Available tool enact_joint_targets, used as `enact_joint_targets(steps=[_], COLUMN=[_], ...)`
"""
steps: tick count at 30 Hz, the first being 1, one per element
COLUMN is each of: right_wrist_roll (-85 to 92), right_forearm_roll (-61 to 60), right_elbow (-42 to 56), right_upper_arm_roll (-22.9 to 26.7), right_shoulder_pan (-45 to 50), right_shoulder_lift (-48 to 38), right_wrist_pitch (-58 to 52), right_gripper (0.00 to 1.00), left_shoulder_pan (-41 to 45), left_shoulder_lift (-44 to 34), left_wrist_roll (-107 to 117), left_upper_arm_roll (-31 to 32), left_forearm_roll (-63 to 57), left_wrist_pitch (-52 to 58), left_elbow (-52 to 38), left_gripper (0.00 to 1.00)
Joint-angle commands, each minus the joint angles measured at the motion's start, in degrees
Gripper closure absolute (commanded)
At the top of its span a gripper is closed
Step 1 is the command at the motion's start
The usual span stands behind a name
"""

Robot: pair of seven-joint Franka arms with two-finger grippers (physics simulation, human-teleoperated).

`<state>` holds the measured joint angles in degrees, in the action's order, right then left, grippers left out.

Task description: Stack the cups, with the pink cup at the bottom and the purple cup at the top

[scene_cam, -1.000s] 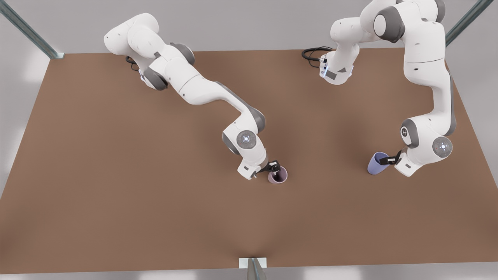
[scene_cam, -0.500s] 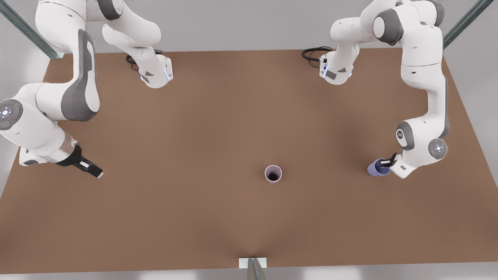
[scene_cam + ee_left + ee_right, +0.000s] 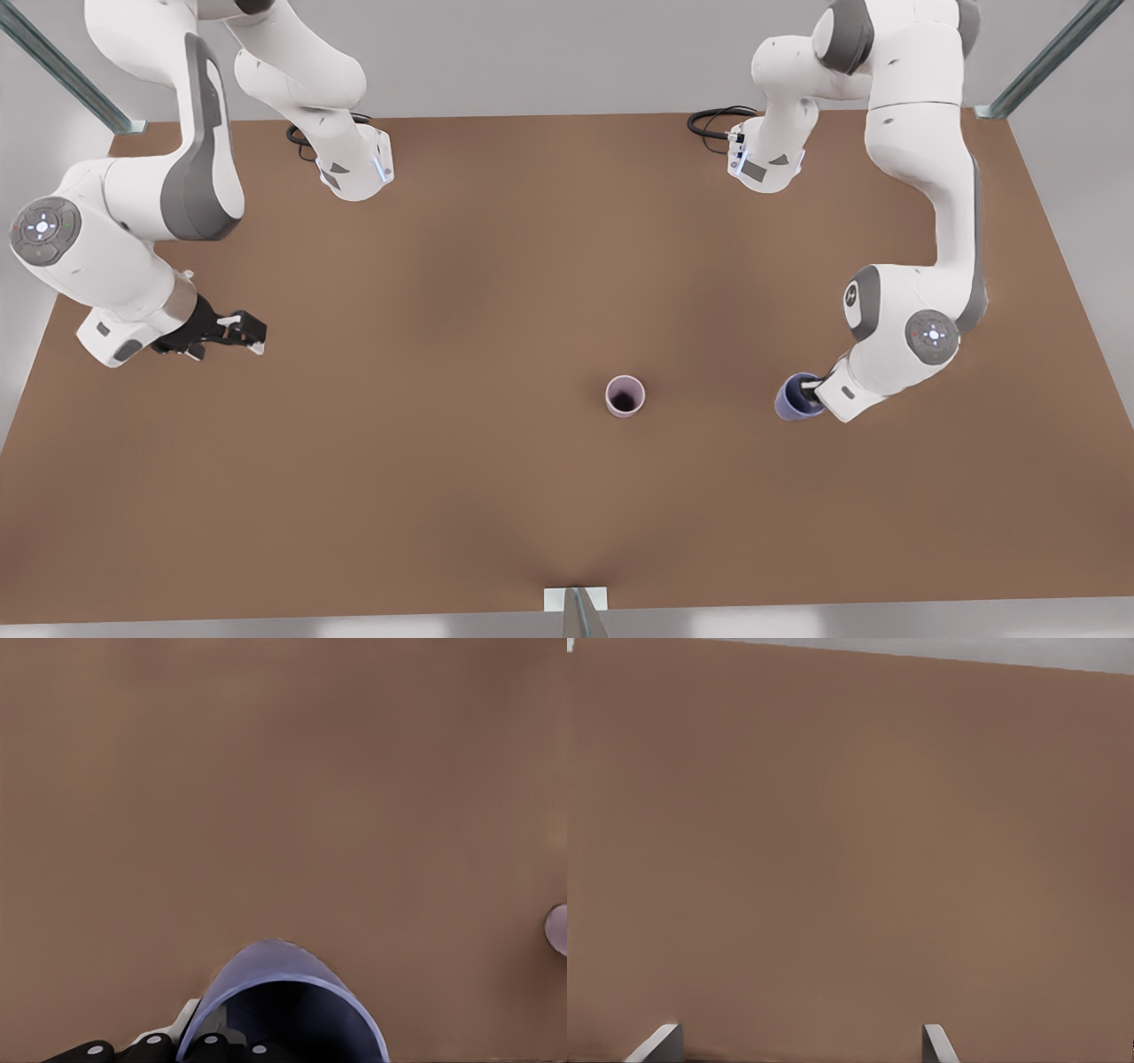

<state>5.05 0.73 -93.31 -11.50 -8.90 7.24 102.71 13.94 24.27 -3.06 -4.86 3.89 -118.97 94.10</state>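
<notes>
You have a plain brown table (image 3: 461,496) under both arms, with a grey wall behind it. The pink cup (image 3: 625,395) stands upright on the table near the middle, mouth up, with nothing touching it.

Your left gripper (image 3: 808,387) is on the front view's right, low over the table, and it pinches the wall of the purple cup (image 3: 796,398): one finger sits inside the mouth and the other outside. In the left wrist view the purple cup (image 3: 282,1005) is tilted with its open mouth towards the camera, the dark fingers (image 3: 205,1047) clamped at its rim, and a sliver of the pink cup (image 3: 557,929) shows at the picture's edge. The two cups are well apart, the purple one on the front view's right of the pink one.

Your right gripper (image 3: 241,330) waits at the front view's left, over bare table and well away from both cups. Its fingertips (image 3: 657,1043) are spread wide and hold nothing.
</notes>
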Motion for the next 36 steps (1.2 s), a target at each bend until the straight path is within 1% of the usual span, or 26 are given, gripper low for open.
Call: enact_joint_targets(steps=[1, 2, 3, 5, 6, 9, 11, 12, 14, 17, 19, 21, 31, 32, 33, 36], right_wrist_roll=[38.72, 38.72, 38.72, 38.72, 38.72, 38.36, 38.28, 32.51, 20.01, 12.44, 12.44, 12.44, 12.35, 10.25, 3.04, 1.72], right_forearm_roll=[-0.29, -0.29, -0.29, -0.29, -0.29, -0.2, -0.29, -0.2, -0.11, 0.15, 0.06, 0.06, -0.03, -0.11, -0.11, -0.11], right_elbow=[-0.03, -0.11, -0.03, -0.03, -0.03, 0.41, 1.64, 1.47, 1.38, 1.47, 1.29, 1.21, 1.82, 1.82, 1.82, 1.82], right_upper_arm_roll=[-0.19, -0.19, -0.19, -0.19, -0.19, -0.28, -0.28, -0.28, -0.19, -0.01, -0.01, -0.01, -0.01, -0.01, -0.1, -0.1], right_shoulder_pan=[-0.07, -0.07, -0.07, -0.07, 0.02, 0.02, 0.02, 0.02, -0.16, -0.16, -0.16, -0.16, -0.24, -0.24, -0.16, -0.16], right_shoulder_lift=[0.05, 0.4, 0.49, 0.76, 0.76, 1.37, 2.51, 2.51, 3.57, 3.66, 3.74, 3.74, 4.71, 4.62, 4.62, 4.62], right_wrist_pitch=[1.0, 1.0, 1.0, 1.0, 1.0, 1.0, 1.0, 0.83, 0.21, 0.13, 0.21, 0.12, 0.83, 0.83, 0.21, 0.74], right_gripper=[0.0, 0.0, 0.0, 0.0, 0.0, 0.0, 0.0, 0.0, 0.0, 0.0, 0.0, 0.0, 0.0, 0.0, 0.0, 0.0], left_shoulder_pan=[6.17, 10.22, 11.28, 13.48, 14.44, 15.33, 15.68, 15.77, 15.77, 15.59, 14.8, 14.8, 14.1, 14.1, 14.1, 14.01], left_shoulder_lift=[0.25, 1.48, 2.89, 5.35, 6.93, 9.75, 11.59, 12.38, 12.65, 13.44, 13.44, 14.23, 14.58, 14.67, 14.67, 14.84], left_wrist_roll=[40.56, 47.34, 50.77, 60.71, 61.95, 62.57, 62.48, 62.48, 62.39, 61.51, 61.51, 61.42, 61.25, 61.25, 61.25, 61.16], left_upper_arm_roll=[0.29, 0.99, 1.7, 5.91, 6.27, 6.53, 6.53, 6.53, 6.53, 6.53, 6.45, 6.45, 6.36, 6.44, 6.45, 6.36], left_forearm_roll=[0.32, 1.02, 3.48, 4.02, 4.02, 4.02, 4.02, 4.02, 4.02, 3.75, 3.67, 3.58, 3.14, 3.14, 3.23, 3.14], left_wrist_pitch=[17.01, 20.08, 23.07, 23.26, 23.17, 16.58, 15.17, 14.99, 12.01, 10.78, 10.6, 7.43, 7.17, 7.17, 5.85, 5.59], left_elbow=[-4.18, -7.69, -10.85, -16.57, -18.94, -19.57, -21.23, -21.85, -21.42, -21.06, -21.06, -21.06, -19.04, -18.78, -18.25, -17.99], left_gripper=[0.79, 0.79, 0.79, 0.79, 0.79, 0.79, 0.79, 0.79, 0.79, 0.79, 0.79, 0.79, 0.79, 0.79, 0.79, 0.79])
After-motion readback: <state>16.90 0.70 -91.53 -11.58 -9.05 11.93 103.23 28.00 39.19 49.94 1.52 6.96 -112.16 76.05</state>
